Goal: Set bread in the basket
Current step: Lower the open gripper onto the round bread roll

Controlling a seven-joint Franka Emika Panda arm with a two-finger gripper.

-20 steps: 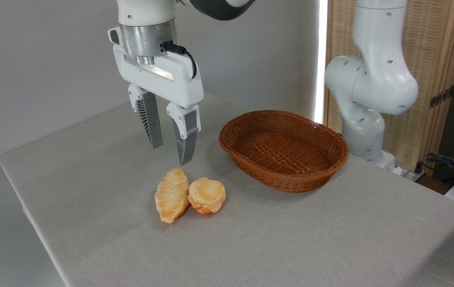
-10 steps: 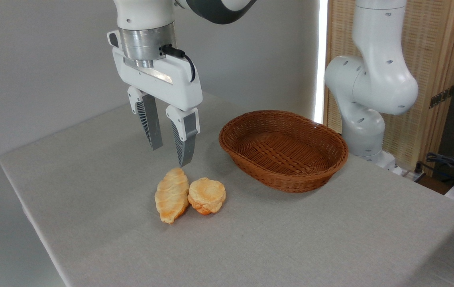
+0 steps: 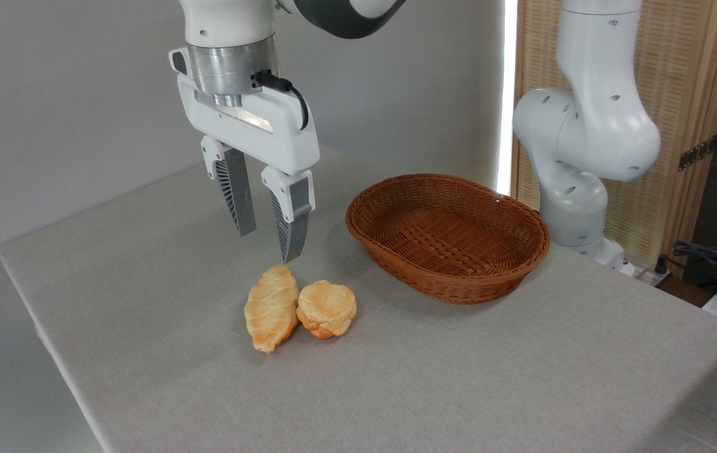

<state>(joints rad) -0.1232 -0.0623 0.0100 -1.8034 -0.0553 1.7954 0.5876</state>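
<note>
The bread [image 3: 327, 307], a small round golden bun with a pale lumpy top, lies on the table near the front middle. It touches a longer ridged loaf [image 3: 270, 307] on its left. My gripper [image 3: 268, 246] hangs above and behind the two, fingers pointing down, open with nothing between them. The right fingertip [image 3: 291, 251] hovers well above the long loaf's far end. The brown woven wicker basket [image 3: 525, 257] stands to the right of the bun and holds nothing.
The table [image 3: 522, 377] wears a grey cloth; its left edge drops off near the wall. The arm's white base [image 3: 578, 145] rises behind the basket at the right. Cables [image 3: 711, 258] lie at the far right.
The gripper has barely moved. The bun, the loaf and the basket stay where they were.
</note>
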